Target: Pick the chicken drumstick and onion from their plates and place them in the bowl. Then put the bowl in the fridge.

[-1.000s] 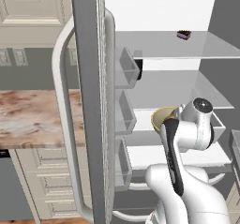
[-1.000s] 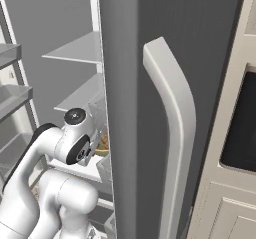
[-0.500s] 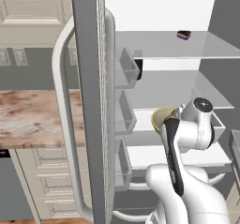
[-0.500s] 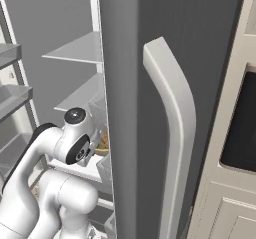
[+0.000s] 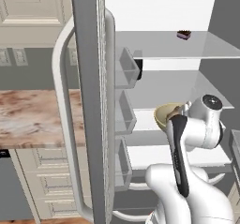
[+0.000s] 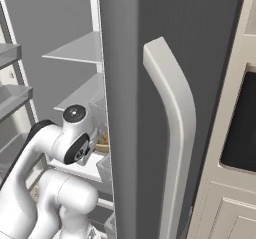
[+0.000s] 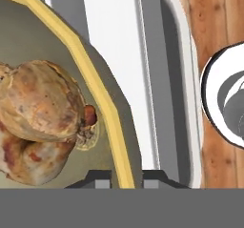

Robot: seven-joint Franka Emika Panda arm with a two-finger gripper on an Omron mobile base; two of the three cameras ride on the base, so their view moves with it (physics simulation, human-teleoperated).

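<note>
White shelves fill the open fridge [image 5: 154, 85], its grey door [image 5: 89, 101] swung out at the left with bins along its inner face. Near the front edge of a middle shelf is the bowl [image 5: 165, 115]. The gripper [image 7: 123, 177] has its jaws closed on the bowl's yellow rim, onion [image 7: 40, 100] and chicken drumstick [image 7: 28, 158] inside. A small dark item [image 5: 183, 34] sits on the top shelf. The other door [image 6: 150, 108] stands beside the arm.
</note>
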